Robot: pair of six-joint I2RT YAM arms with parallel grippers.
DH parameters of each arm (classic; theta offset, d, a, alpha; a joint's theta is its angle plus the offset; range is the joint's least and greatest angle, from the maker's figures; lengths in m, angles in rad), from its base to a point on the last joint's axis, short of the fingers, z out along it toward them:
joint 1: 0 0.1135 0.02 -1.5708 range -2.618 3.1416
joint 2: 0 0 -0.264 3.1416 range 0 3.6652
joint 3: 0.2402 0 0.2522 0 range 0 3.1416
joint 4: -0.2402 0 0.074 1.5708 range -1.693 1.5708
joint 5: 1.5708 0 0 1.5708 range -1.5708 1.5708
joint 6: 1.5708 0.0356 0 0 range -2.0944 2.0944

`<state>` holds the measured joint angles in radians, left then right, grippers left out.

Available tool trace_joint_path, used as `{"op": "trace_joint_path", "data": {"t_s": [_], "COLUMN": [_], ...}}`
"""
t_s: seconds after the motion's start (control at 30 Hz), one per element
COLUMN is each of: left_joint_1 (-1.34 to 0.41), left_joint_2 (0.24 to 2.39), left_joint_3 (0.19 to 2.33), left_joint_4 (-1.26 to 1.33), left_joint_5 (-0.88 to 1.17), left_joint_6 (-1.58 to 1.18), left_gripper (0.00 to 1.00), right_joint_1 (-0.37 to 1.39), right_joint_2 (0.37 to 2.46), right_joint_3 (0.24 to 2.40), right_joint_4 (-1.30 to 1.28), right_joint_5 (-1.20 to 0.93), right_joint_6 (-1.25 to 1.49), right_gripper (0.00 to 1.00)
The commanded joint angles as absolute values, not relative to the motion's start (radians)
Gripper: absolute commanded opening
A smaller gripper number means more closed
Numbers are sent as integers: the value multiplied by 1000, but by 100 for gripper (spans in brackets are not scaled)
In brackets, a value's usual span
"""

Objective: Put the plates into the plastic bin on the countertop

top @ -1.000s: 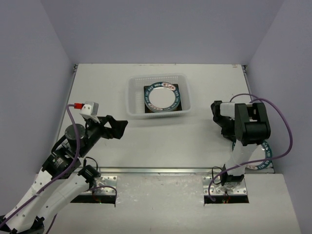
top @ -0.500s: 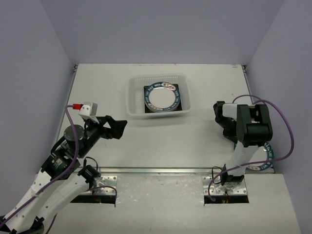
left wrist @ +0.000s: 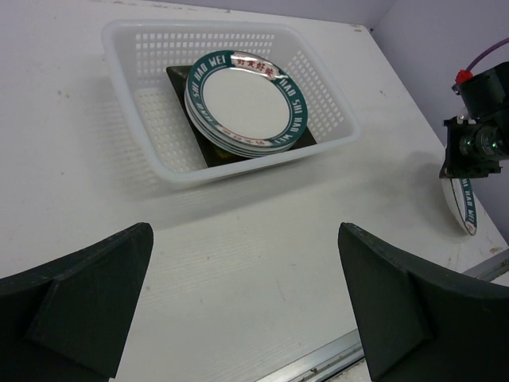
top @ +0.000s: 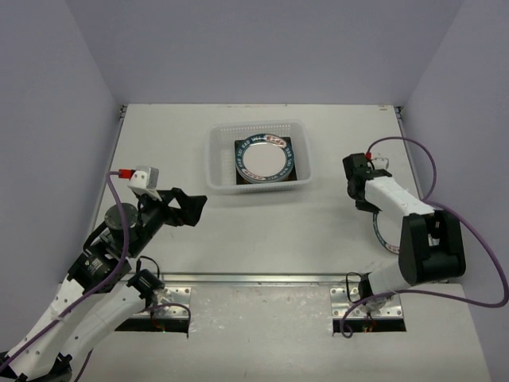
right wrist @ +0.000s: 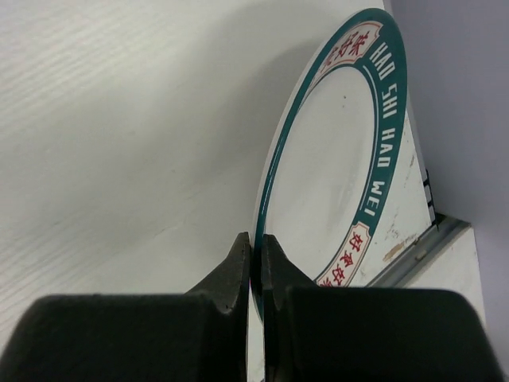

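Plates (top: 265, 159) lie stacked in the plastic bin (top: 219, 163) in the top view, one teal-rimmed plate (top: 380, 237) well apart to its right. Left wrist view: my left gripper (left wrist: 245, 231) is spread, empty. Right wrist view: my right gripper (right wrist: 256, 255) pinches that plate's rim, on edge; next, I judge, carry it over the bin and lay it flat.
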<state>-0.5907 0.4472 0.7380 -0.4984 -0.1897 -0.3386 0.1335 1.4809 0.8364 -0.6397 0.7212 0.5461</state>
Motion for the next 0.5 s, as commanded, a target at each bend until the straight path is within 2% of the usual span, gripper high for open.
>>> {"op": "trace_joint_path", "data": {"t_s": [0.0, 0.33, 0.47], "left_joint_1": [-604, -603, -603], "left_joint_2": [457, 463, 462], "left_joint_3": [739, 739, 741], "left_joint_4": [-472, -476, -479], "left_joint_5": [-209, -226, -234], "left_joint_6": [-340, -346, -348], "left_gripper": [100, 100, 100], "right_joint_1": [182, 324, 377], "right_joint_2": [1469, 1423, 1415], "right_joint_3": [903, 1087, 1142], "right_joint_4": [-648, -720, -667], "right_joint_5": [772, 882, 870], "right_joint_6": [530, 443, 350], "right_gripper": [0, 0, 0]}}
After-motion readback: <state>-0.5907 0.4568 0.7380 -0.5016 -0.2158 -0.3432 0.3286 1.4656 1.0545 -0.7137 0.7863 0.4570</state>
